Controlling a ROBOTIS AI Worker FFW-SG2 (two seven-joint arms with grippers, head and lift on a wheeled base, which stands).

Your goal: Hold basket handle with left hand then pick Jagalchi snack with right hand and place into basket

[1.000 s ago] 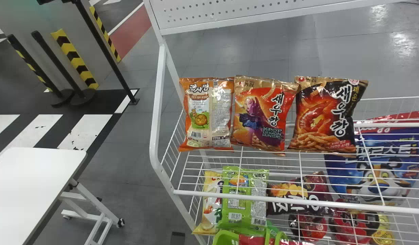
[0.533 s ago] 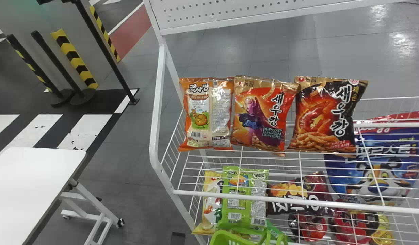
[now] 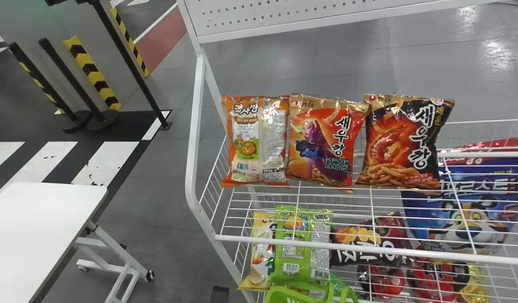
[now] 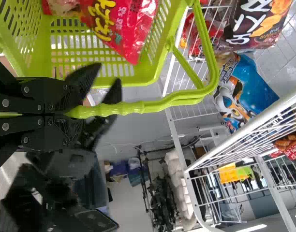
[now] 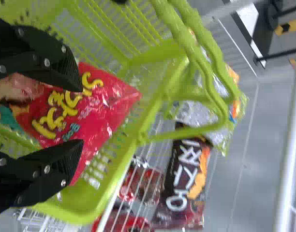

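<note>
The green basket's rim (image 3: 290, 291) shows at the bottom edge in the head view, in front of the lower shelf. In the left wrist view my left gripper (image 4: 103, 89) is shut on the basket handle (image 4: 148, 106). The red Jagalchi snack (image 4: 128, 31) lies inside the basket there, against its slatted wall. In the right wrist view my right gripper (image 5: 81, 116) stands open over the basket (image 5: 78, 212), with its two fingers apart above the red Jagalchi snack (image 5: 109, 96).
Three snack bags (image 3: 322, 147) stand on the upper wire shelf (image 3: 351, 242). Below are a green bag (image 3: 301, 252), a dark red bag (image 3: 368, 240) and a blue cereal bag (image 3: 465, 210). A white table (image 3: 35, 223) is at the left; the shelf's frame post (image 3: 194, 139) stands beside the bags.
In the head view, the red packaging seen at the basket a second ago has dropped out of sight below the bottom edge. The basket has shifted slightly.
</note>
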